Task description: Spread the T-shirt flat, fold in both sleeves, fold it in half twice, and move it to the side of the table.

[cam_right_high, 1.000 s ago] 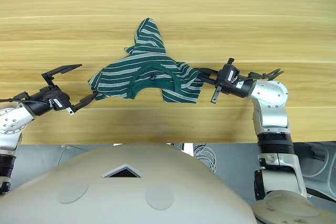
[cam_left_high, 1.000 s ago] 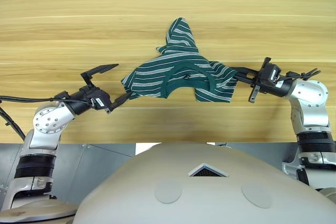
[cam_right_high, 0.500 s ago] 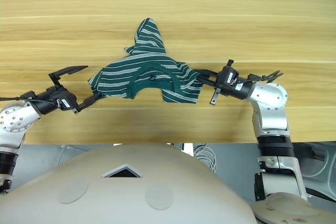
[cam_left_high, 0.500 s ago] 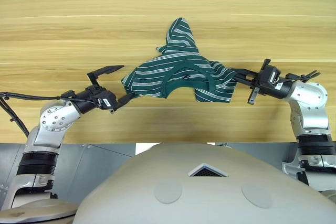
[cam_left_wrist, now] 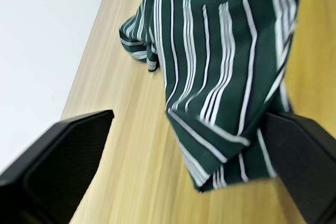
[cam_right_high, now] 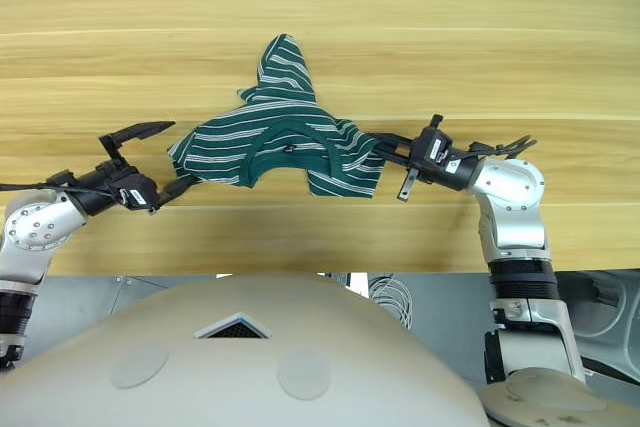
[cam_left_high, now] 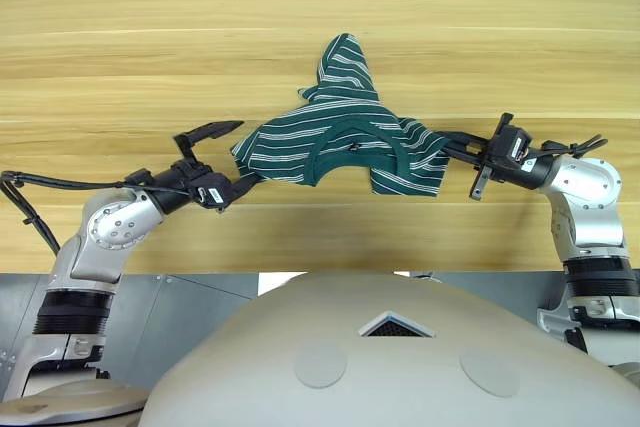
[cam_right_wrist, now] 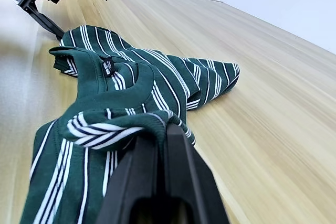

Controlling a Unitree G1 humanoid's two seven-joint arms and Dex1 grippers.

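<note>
The dark green white-striped T-shirt (cam_left_high: pixel 345 137) lies bunched on the light wooden table (cam_left_high: pixel 150 37), its right edge pinched shut in the right gripper (cam_left_high: pixel 450 144), while the wide-open left gripper (cam_left_high: pixel 245 153) has slid in, apparently straddling its left hem, ready for spreading.

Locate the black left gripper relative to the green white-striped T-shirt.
In the left eye view, the left gripper sits open at the left corner of the green white-striped T-shirt, one finger against its edge.
</note>
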